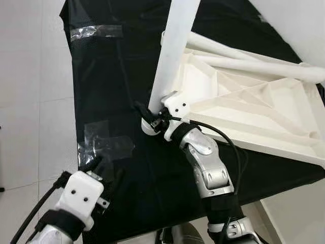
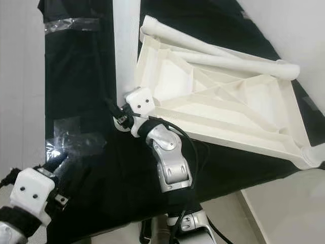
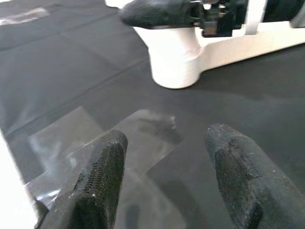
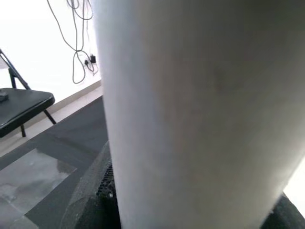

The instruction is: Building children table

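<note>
A white plastic children's table top lies upside down on a black cloth sheet spread over a table on the pale tiled floor, its ribbed underside facing up. It takes up the far right part of the sheet, and black cloth still shows beyond its right end. One white tubular plastic leg stands upright in the socket at the table top's near left corner. Two more white legs lie across the ribbed underside, close to its far edge.

The right gripper is at the foot of the upright leg, just above the socket. Its black fingers are closed around the tube from both sides; in the right wrist view the leg's white surface sits pressed between them, so the grip is as wide as the tube.

The left gripper hovers low over the near left corner of the sheet, well apart from the table top. Its two black ribbed fingers are spread wide and hold nothing. Under them lies a patch of clear tape stuck to the sheet. Another strip of clear tape sits near the sheet's far left corner.

In the right wrist view, a black folding chair stands past the sheet beside a white wall with dangling cables.
</note>
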Tool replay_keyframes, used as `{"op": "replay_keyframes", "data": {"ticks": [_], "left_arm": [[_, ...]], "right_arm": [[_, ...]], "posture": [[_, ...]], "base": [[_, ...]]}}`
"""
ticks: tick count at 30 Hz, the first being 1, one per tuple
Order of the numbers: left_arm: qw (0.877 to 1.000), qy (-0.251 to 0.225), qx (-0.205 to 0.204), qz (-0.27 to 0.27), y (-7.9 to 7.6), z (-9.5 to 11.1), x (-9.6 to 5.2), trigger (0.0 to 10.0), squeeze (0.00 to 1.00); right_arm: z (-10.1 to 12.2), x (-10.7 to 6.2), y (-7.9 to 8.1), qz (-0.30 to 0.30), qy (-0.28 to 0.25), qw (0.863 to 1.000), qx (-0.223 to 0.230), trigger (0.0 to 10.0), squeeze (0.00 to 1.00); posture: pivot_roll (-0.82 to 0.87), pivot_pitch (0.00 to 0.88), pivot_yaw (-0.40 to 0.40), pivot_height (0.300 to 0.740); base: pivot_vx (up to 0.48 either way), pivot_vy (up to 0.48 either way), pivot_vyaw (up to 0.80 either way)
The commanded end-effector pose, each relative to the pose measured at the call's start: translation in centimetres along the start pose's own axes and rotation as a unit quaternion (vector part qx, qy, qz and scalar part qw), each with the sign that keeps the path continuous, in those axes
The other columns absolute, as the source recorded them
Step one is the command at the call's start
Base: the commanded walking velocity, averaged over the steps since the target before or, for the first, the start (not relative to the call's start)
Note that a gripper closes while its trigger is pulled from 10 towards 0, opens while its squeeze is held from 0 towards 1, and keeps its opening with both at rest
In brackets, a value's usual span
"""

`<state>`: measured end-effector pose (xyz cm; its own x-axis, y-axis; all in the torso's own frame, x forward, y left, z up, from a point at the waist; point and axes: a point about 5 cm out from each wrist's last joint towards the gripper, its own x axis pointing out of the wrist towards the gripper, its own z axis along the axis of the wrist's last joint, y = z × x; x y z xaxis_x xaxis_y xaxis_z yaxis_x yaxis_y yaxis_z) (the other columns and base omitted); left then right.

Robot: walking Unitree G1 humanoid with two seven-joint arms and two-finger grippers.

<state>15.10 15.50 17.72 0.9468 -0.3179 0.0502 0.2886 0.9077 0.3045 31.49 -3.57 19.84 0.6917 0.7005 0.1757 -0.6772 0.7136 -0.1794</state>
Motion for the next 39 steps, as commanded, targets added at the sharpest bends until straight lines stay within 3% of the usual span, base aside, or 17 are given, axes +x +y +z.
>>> {"op": "replay_keyframes", "data": {"ticks": [1,3,4,5,9,11,12,13,14,15,16,19,28,29,30,31,39], "left_arm": [[1.0,0.014,-0.003,-0.004,-0.1,-0.4,-0.3,10.0,0.0],[1.0,0.014,-0.001,-0.002,0.1,-0.4,-0.3,10.0,0.0],[1.0,0.014,-0.001,-0.001,0.1,-0.4,-0.3,10.0,0.0],[1.0,0.013,-0.001,-0.003,0.1,-0.4,-0.2,10.0,0.0],[1.0,0.011,-0.002,-0.007,-0.1,-0.4,-0.1,10.0,0.0],[1.0,0.01,-0.002,-0.007,-0.1,-0.4,0.0,10.0,0.0],[1.0,0.009,-0.002,-0.005,-0.1,-0.4,0.0,10.0,0.0],[1.0,0.008,-0.002,-0.004,0.0,-0.4,0.1,10.0,0.0],[1.0,0.008,-0.002,-0.004,0.0,-0.4,0.1,10.0,0.0],[1.0,0.007,-0.001,-0.003,0.0,-0.4,0.2,10.0,0.0],[1.0,0.007,-0.001,-0.003,0.0,-0.4,0.2,10.0,0.0],[1.0,0.005,0.0,-0.003,0.0,-0.4,0.2,10.0,0.0],[1.0,0.004,0.002,-0.003,0.0,-0.3,0.3,10.0,0.0],[1.0,0.003,0.002,-0.003,0.0,-0.3,0.3,10.0,0.0],[1.0,0.003,0.002,-0.003,0.0,-0.3,0.3,10.0,0.0],[1.0,0.003,0.003,-0.003,-0.1,-0.3,0.3,10.0,0.0],[1.0,0.004,-0.002,-0.003,-0.3,-0.3,0.2,10.0,0.0]], "right_arm": [[-2.4,0.3,0.8,0.018,0.055,0.998,0.025,10.0,0.0],[-1.7,0.7,0.7,0.019,0.037,0.999,0.029,10.0,0.0],[-1.1,1.0,0.6,0.031,0.02,0.999,0.025,10.0,0.4],[-0.3,1.6,0.2,0.047,-0.003,0.998,0.032,10.0,1.0],[2.3,2.5,0.2,0.122,-0.062,0.99,0.046,10.0,1.0],[3.2,2.6,0.6,0.165,-0.079,0.982,0.048,10.0,0.83],[3.9,2.5,1.0,0.21,-0.089,0.973,0.038,10.0,0.21],[4.2,2.4,1.6,0.268,-0.095,0.958,0.023,10.0,0.0],[4.2,2.4,1.6,0.268,-0.095,0.958,0.023,10.0,0.0],[4.2,2.1,2.3,0.361,-0.093,0.928,-0.004,10.0,0.0],[4.2,2.1,2.3,0.361,-0.093,0.928,-0.004,10.0,0.0],[3.6,1.9,2.8,0.491,-0.066,0.869,-0.014,10.0,0.0],[3.5,2.7,2.9,0.554,-0.052,0.831,0.006,10.0,0.0],[3.4,3.0,2.9,0.557,-0.05,0.829,0.009,3.7,0.0],[3.4,3.0,2.9,0.557,-0.05,0.829,0.009,3.7,0.0],[3.2,3.0,2.9,0.564,-0.048,0.824,0.016,0.0,0.0],[2.3,2.0,1.6,0.538,-0.048,0.841,0.03,0.0,0.0]], "posture": [[0.3,0.316,-0.186,0.74],[0.3,0.311,-0.183,0.74],[0.3,0.309,-0.181,0.74],[0.3,0.308,-0.181,0.74],[0.3,0.3,-0.182,0.74],[0.3,0.299,-0.183,0.74],[0.3,0.299,-0.183,0.74],[0.31,0.294,-0.184,0.74],[0.31,0.294,-0.184,0.74],[0.31,0.292,-0.184,0.74],[0.31,0.292,-0.184,0.74],[0.32,0.284,-0.184,0.74],[0.34,0.281,-0.185,0.74],[0.34,0.282,-0.186,0.74],[0.34,0.282,-0.186,0.74],[0.34,0.284,-0.187,0.74],[0.32,0.297,-0.19,0.74]], "base": [[0.0,0.0,0.0],[0.0,0.0,0.0],[0.0,0.0,0.0],[0.0,0.0,0.0],[0.0,0.0,0.0],[0.0,0.0,0.0],[0.0,0.0,0.0],[0.0,0.0,0.0],[0.0,0.0,0.0],[0.0,0.0,0.0],[0.0,0.0,0.0],[0.0,0.0,0.0],[0.0,0.0,0.0],[0.0,0.0,0.0],[0.0,0.0,0.0],[0.0,0.0,0.0],[0.0,0.0,0.0]]}}
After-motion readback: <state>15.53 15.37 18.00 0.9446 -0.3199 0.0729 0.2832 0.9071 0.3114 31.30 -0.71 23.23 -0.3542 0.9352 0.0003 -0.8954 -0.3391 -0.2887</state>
